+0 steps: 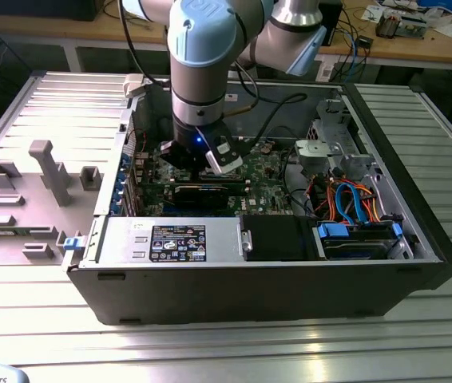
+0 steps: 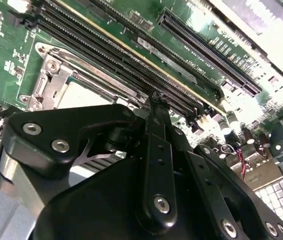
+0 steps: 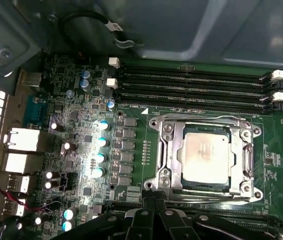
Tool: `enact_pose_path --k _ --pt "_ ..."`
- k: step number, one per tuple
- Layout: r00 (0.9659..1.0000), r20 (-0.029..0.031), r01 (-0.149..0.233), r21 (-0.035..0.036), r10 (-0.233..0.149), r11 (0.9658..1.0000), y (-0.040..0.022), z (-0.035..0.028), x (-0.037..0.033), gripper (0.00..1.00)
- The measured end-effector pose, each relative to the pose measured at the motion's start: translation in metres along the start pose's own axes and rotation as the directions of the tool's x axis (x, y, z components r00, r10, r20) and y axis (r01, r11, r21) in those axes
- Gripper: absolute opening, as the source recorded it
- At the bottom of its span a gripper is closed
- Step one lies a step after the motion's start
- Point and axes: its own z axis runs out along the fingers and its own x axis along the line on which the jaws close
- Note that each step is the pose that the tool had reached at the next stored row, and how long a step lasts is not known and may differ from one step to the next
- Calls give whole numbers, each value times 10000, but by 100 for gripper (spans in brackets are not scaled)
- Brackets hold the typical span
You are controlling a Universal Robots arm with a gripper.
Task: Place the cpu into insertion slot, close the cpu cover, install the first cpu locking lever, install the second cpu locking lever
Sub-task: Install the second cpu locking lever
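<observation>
In the exterior view a matte-black computer case point(image 1: 418, 263) lies open on a ribbed grey metal table point(image 1: 210, 351), and the pale blue and silver arm point(image 1: 198, 56) reaching down into it hides much of the green motherboard point(image 1: 262, 171), including the socket area. The gripper point(image 2: 157, 97) hangs low over the board; in the second wrist view its glossy black linkages, dotted with round silver bolts, block most of the socket, and its fingers meet at a thin tip with nothing between them, so it looks clenched and empty. In the first wrist view the insertion slot point(image 3: 157, 150) sits beside four long dark memory slots point(image 3: 191, 87), its near edge in view just above the gripper's black knuckles. The cpu cover point(image 3: 244, 155), a stamped silver frame with a square window, lies flat over the slot. The cpu point(image 3: 206, 155), a dull grey-silver square with a faintly smudged top, rests seated in the slot, showing through that window
</observation>
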Motion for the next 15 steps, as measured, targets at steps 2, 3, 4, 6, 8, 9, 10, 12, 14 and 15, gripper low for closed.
enact_pose_path --k 2,3,4,6,8,9,10,12,14,15 --pt "10000 6 4 -79 -4 10000 -1 23 10 11" --pt "10000 9 4 -110 -4 9999 -1 32 14 11" --pt "10000 11 6 -167 -6 9999 -1 43 18 11" --pt "10000 24 11 -292 -11 9996 2 68 25 11" --pt "10000 28 13 -365 -12 9993 3 84 28 11" --pt "10000 31 11 -378 -9 9993 3 93 31 11" --pt "10000 29 11 -376 -10 9993 3 95 33 11" --pt "10000 28 12 -376 -11 9993 3 97 34 11" --pt "10000 32 14 -378 -13 9993 9 70 34 11" --pt "10000 34 14 -381 -13 9993 11 58 36 11"
